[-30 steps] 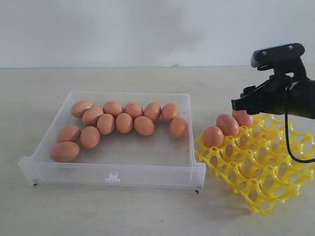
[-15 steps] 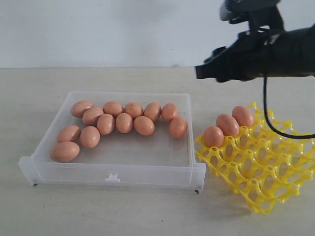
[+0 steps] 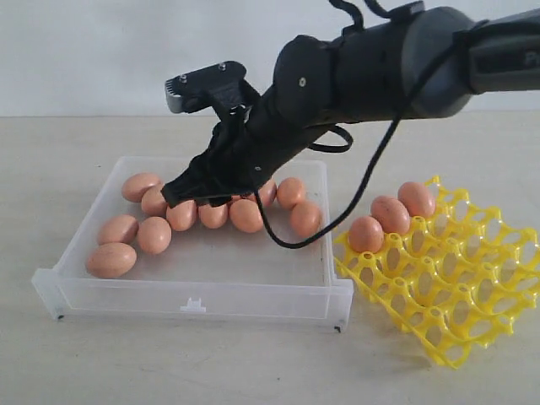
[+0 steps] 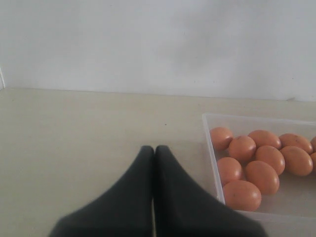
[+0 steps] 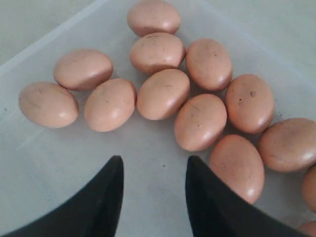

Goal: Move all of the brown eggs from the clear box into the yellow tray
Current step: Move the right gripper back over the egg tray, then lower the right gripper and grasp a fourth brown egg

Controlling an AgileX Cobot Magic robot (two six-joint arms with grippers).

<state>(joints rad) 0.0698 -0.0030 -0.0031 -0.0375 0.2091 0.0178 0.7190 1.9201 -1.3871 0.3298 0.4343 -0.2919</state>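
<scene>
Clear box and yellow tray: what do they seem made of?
Clear box: see-through plastic, faintly frosted; the table shows through its walls and floor. Yellow tray: probably moulded plastic, smooth and slightly glossy, a thin open lattice of cups.

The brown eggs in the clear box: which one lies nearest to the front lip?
The egg at the left end of the row in the exterior view, beside the left wall of the clear box. Every other egg lies farther back.

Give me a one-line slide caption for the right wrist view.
Right gripper, fingers apart and empty, hovers above brown eggs in the clear box.
</scene>
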